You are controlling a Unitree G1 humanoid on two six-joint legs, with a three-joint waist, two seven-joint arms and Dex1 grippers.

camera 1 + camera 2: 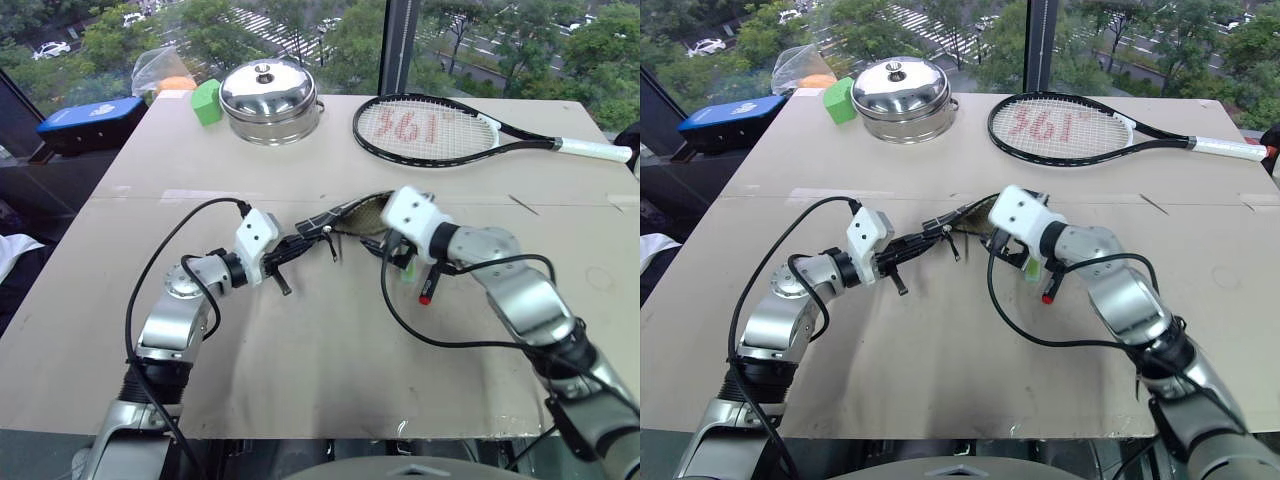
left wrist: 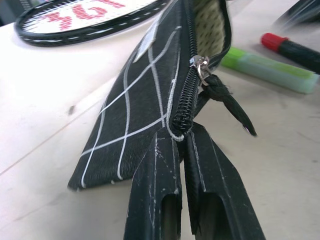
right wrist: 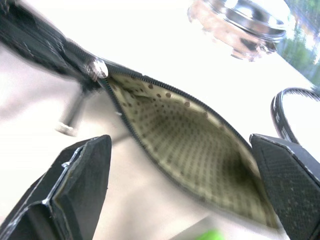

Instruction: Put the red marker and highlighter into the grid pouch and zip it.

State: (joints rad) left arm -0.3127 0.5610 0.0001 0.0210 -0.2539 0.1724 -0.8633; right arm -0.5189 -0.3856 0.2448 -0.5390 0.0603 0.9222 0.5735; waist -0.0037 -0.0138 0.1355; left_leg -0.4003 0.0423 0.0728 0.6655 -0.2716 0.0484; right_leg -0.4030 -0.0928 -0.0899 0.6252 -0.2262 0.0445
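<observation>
1 pouch, 1 marker, 1 highlighter.

Matt black cloth grid pouch with dotted fabric lining, glossy metal pot, translucent plastic highlighter

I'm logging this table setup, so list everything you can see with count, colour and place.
grid pouch: one, black with white lines, mid-table, open
highlighter: one, light green, on table beside pouch
red marker: one, black with red end, beside highlighter
pot: one, silver, lidded, far side
racket: one, black, far right
block: one, green, left of pot
case: one, blue, far left
left gripper: black, shut on pouch's end
right gripper: black, open at pouch mouth
</observation>
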